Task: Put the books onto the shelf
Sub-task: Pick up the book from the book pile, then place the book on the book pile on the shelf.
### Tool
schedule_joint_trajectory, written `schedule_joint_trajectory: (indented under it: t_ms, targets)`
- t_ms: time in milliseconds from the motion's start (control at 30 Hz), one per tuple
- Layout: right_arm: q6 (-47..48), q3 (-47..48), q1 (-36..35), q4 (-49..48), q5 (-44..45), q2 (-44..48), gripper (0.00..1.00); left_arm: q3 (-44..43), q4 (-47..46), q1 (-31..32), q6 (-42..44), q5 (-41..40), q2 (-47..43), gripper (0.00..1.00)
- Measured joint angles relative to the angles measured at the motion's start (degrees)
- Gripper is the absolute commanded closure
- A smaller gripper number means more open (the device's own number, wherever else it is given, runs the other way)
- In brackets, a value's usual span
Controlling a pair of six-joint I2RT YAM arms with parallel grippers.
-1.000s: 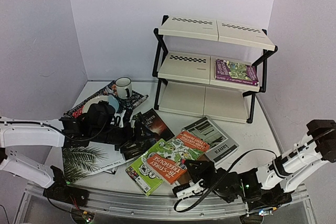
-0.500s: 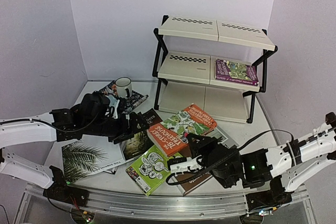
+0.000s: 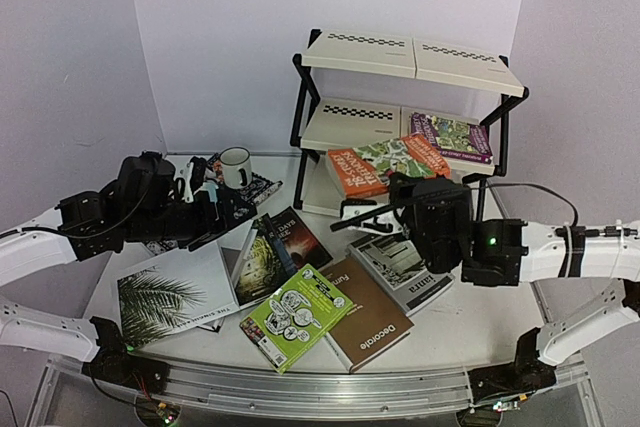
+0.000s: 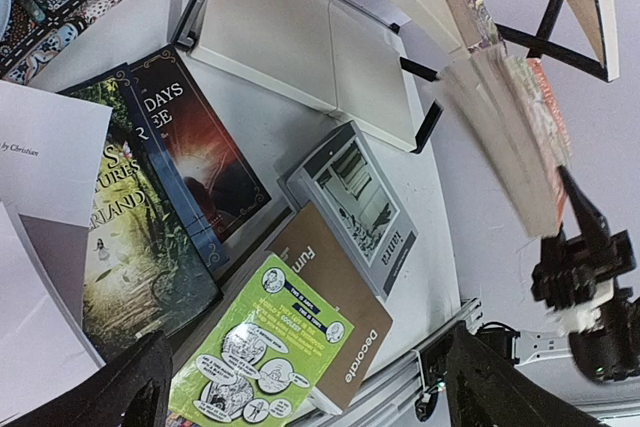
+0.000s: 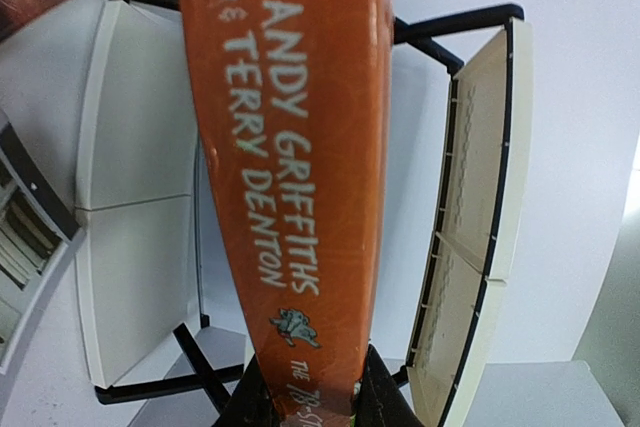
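Observation:
My right gripper is shut on an orange Treehouse book, held up in front of the shelf at its middle tier. In the right wrist view the book's orange spine rises from between the jaws of the right gripper. A purple book lies on the middle tier's right half. On the table lie a green Treehouse book, brown "Decorate", grey "ianra", dark novels and a white palm-leaf book. My left gripper hangs open and empty above the table's left side.
A white mug stands on a dark patterned placemat at the back left, behind my left arm. The shelf's bottom panel sits just beyond the novels. A metal rail runs along the table's near edge.
My right gripper has lifted the orange book off the pile and carried it back to the shelf's middle tier, uncovering "Decorate". My left arm has drawn back to the left.

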State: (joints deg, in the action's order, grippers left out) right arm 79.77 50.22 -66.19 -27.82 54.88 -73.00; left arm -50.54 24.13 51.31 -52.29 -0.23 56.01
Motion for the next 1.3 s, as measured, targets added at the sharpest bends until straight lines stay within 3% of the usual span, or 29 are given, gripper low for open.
schedule_joint_trajectory:
  t_ms: [400, 867, 1300]
  targets:
    - [1.8, 7.2, 15.7, 1.9, -6.1, -1.7, 1.00, 0.0, 1.9, 0.0, 0.0, 0.0, -0.6, 0.04]
    - [-3.5, 14.8, 33.2, 8.4, -15.1, -6.1, 1.00, 0.0, 2.7, 0.0, -0.2, 0.0, -2.1, 0.04]
    - [-7.4, 20.0, 39.9, 13.3, -18.2, -12.9, 1.00, 0.0, 2.9, 0.0, -0.2, 0.0, -2.1, 0.04]
